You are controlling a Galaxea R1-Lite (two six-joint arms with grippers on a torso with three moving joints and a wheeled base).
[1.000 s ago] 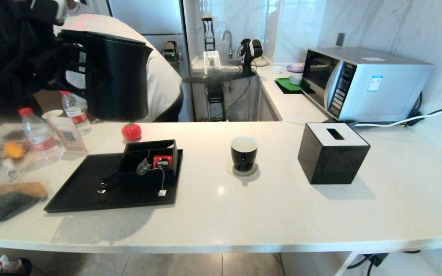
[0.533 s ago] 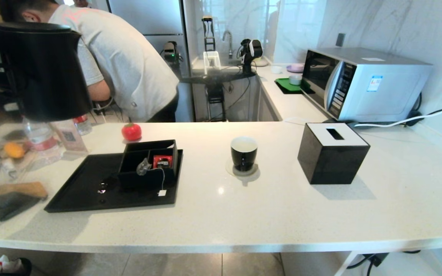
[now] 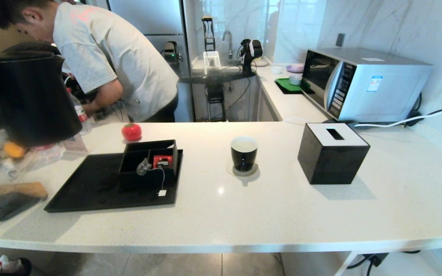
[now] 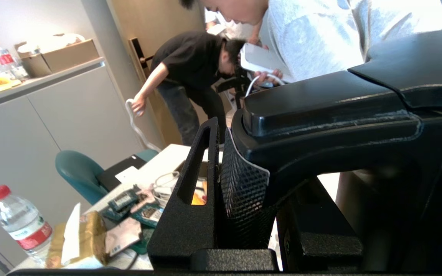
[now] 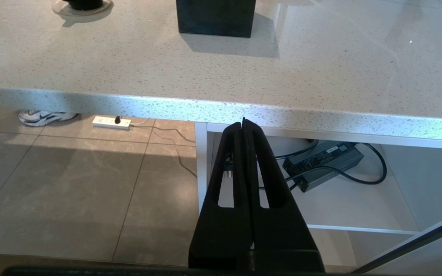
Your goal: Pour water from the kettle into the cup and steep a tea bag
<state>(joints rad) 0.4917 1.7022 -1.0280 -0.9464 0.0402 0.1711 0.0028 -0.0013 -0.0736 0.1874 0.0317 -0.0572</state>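
The tall black kettle [image 3: 33,99] hangs upright over the counter's far left end, above the clutter there. My left gripper [image 4: 244,172] is shut on the kettle's handle [image 4: 320,126], which fills the left wrist view. The small black cup [image 3: 243,153] with a white inside stands on a round coaster at the counter's middle. The greyish tea bag [image 3: 143,167] lies in a black divided box on the tray, and its string runs down to a white tag [image 3: 162,193]. My right gripper [image 5: 244,123] is shut and empty, parked above and just out past the counter's front edge.
A black tray [image 3: 90,191] lies left of the cup, with a red sachet [image 3: 163,161] in the box. A black tissue box [image 3: 332,152] and a microwave [image 3: 363,82] stand to the right. A red tomato [image 3: 131,131], a cloth [image 3: 6,199] and a bottle [image 4: 17,222] sit left. A person [image 3: 109,57] bends behind the counter.
The kettle in my left gripper has swung from above the tray's back left corner out to the far left, then dropped lower. The person behind it has come more into sight.
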